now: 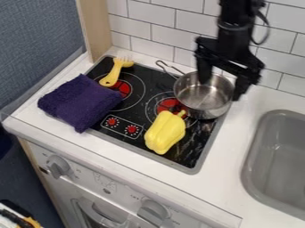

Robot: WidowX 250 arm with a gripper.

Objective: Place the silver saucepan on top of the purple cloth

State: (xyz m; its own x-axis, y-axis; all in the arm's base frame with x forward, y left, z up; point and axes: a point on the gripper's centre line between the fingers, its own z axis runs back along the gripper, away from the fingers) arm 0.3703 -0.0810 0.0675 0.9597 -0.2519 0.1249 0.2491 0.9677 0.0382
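A black gripper [221,91] hangs over a silver saucepan [202,95] at the back of a toy stove [195,158], its fingers spread, one above the pan's opening and the other outside the rim, gripping nothing. Whether either finger touches the metal is impossible to tell. The purple cloth [80,102] lies well apart from the fingers, across the stove, bunched over its edge and the counter.

Closing on the thin, curved wall could let the pan swivel or tip, since the hold would be off to one side. A yellow pepper [166,132], just beside the pan on the side away from the fingers, could be shoved along if the lift is low. The cloth's uneven folds might leave the pan leaning or sliding once released.
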